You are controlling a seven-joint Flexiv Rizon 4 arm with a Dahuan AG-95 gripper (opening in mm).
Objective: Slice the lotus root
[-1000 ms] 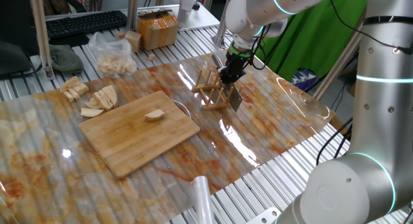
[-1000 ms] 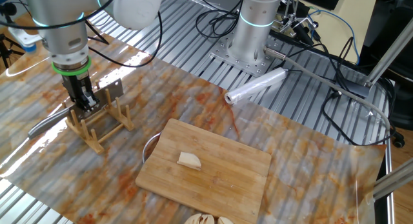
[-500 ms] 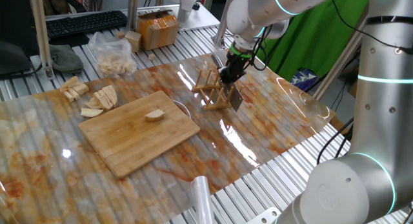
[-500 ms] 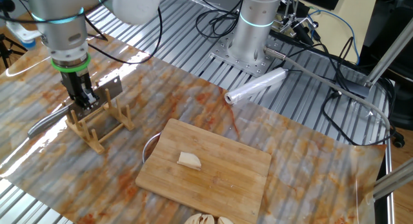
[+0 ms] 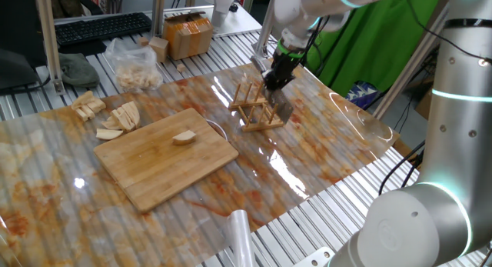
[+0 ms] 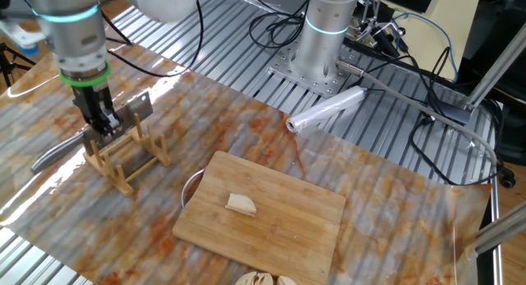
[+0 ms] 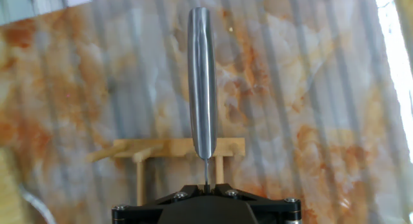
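Observation:
A small pale lotus root piece (image 5: 183, 138) (image 6: 241, 204) lies on the wooden cutting board (image 5: 154, 171) (image 6: 288, 236). My gripper (image 5: 275, 78) (image 6: 103, 125) (image 7: 206, 181) is shut on a knife just above the wooden rack (image 5: 255, 113) (image 6: 123, 162) (image 7: 169, 148). The knife's steel handle (image 6: 57, 154) (image 7: 201, 82) points away from the board and its dark blade (image 6: 136, 112) sticks out on the other side of the fingers. The blade edge looks close to the rack's pegs; contact cannot be told.
Cut lotus root slices (image 5: 111, 117) lie on the table left of the board. A plastic bag (image 5: 134, 67) and a cardboard box (image 5: 188, 36) stand behind. A film roll (image 5: 240, 236) (image 6: 325, 111) lies near the table edge.
The gripper has risen a little with the knife, lifting it up from the rack. The lotus root piece and board have not moved.

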